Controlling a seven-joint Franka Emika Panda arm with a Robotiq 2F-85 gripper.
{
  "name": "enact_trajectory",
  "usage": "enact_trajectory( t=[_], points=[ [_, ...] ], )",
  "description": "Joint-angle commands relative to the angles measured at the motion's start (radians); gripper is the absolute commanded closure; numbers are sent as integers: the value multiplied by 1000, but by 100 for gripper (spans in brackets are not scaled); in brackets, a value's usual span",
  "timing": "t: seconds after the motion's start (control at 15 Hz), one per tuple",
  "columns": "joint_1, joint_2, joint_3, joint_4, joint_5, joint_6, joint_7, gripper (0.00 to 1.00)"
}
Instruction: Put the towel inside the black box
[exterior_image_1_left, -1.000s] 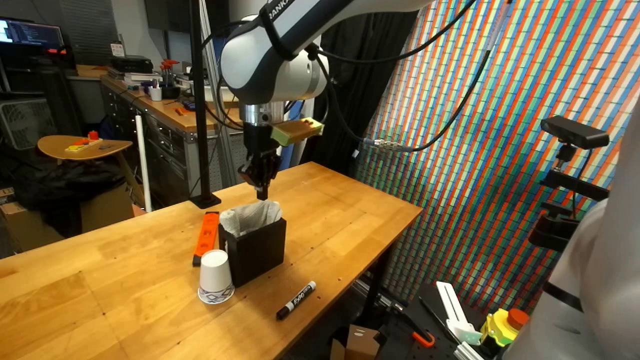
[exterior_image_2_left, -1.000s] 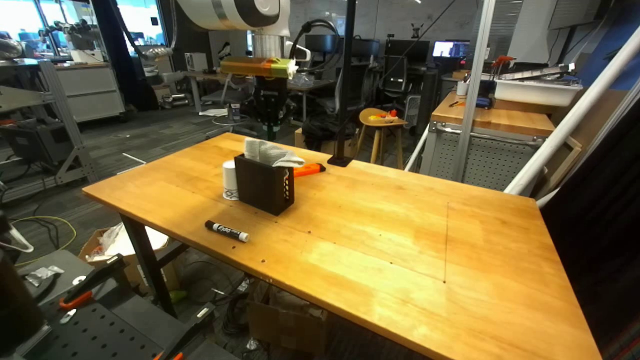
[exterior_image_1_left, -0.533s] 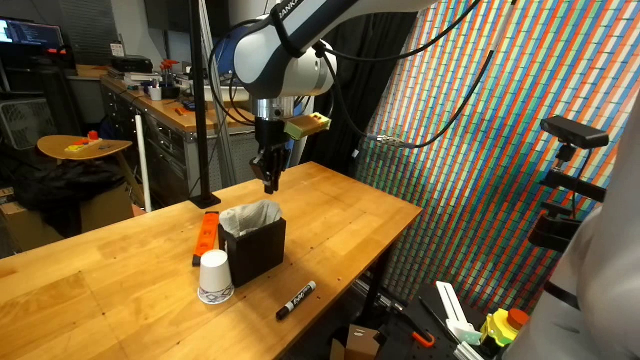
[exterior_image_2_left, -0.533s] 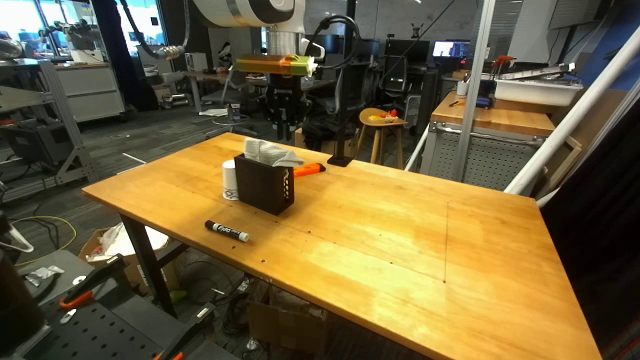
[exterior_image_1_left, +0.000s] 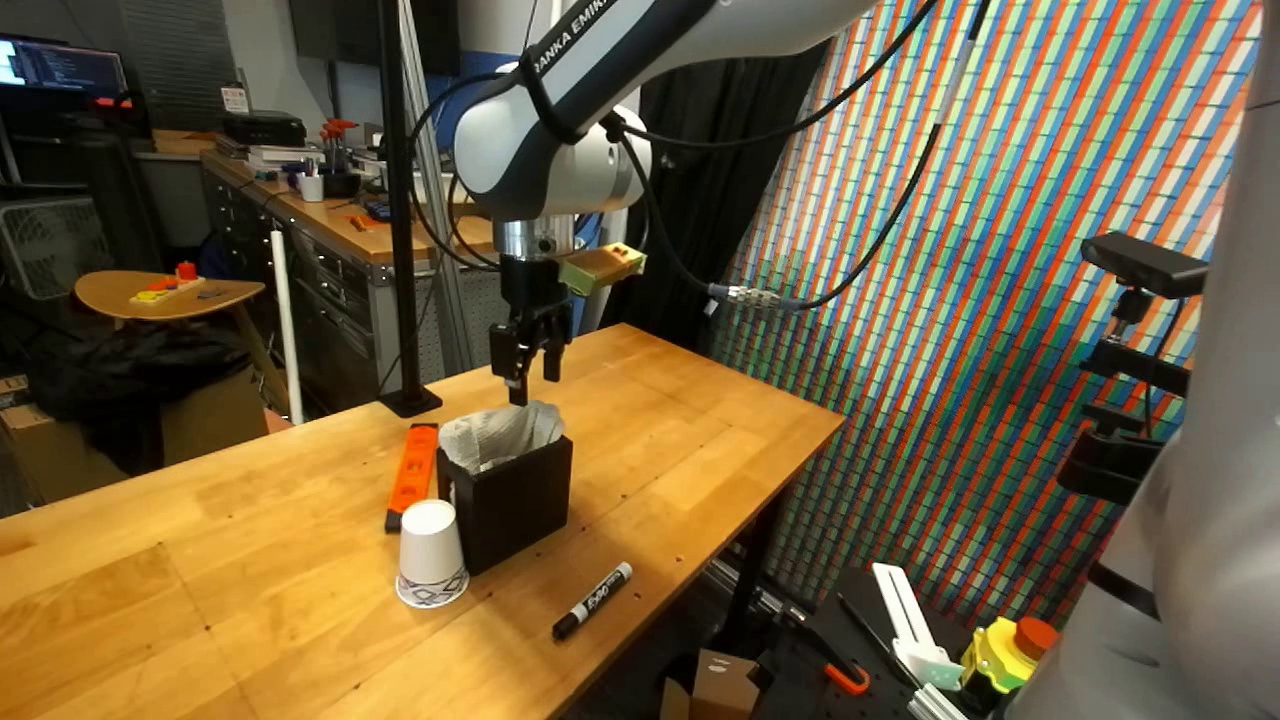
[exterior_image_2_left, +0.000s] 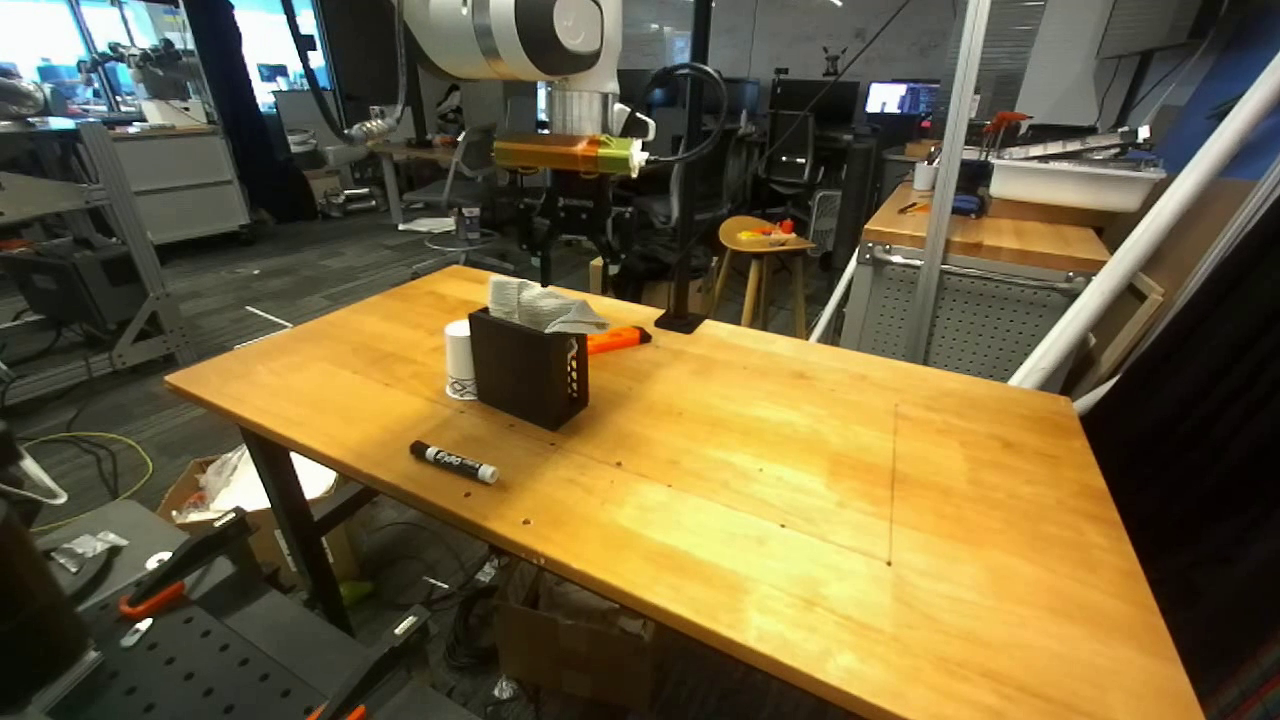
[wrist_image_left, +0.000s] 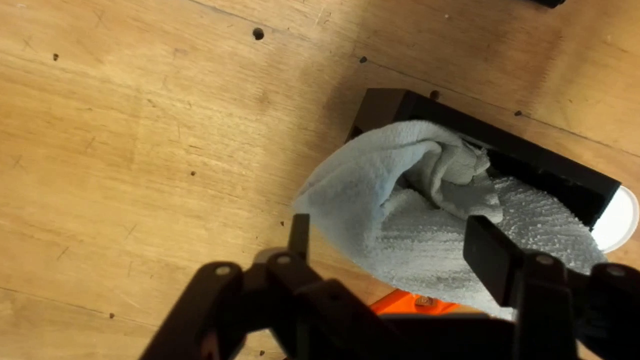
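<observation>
The light grey towel is bunched in the top of the black box, its upper part standing above the rim. In the wrist view, a wide fold of the towel hangs out past one side of the box. My gripper hovers above the box with its jaws spread and nothing held. Seen from the wrist, the gripper has towel beneath the gap between its fingers, and a dark finger overlaps the cloth in the picture. How deep the towel reaches inside is hidden by the box walls.
An upside-down paper cup stands right by the box. Behind the box lies an orange level. A black and white marker rests near the table edge, and a black post rises at the far edge.
The jaws have gone from shut to open. My arm has shifted rightward in an exterior view, rising a little and then lowering again. Towel and box stay where they were.
</observation>
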Motion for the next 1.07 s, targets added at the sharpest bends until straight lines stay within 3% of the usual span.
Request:
enact_trajectory(
  t=[0.0, 0.2, 0.33, 0.4, 0.73, 1.0],
  points=[
    [-16, 44, 5, 50, 18, -30, -34, 0],
    [-22, 67, 6, 62, 16, -36, -35, 1],
    [-26, 79, 6, 69, 15, -40, -34, 26],
    [-27, 82, 6, 71, 12, -41, -33, 29],
    [-22, 88, 11, 85, 6, -58, -28, 70],
    [-16, 85, 16, 92, 2, -69, -23, 96]
  ],
)
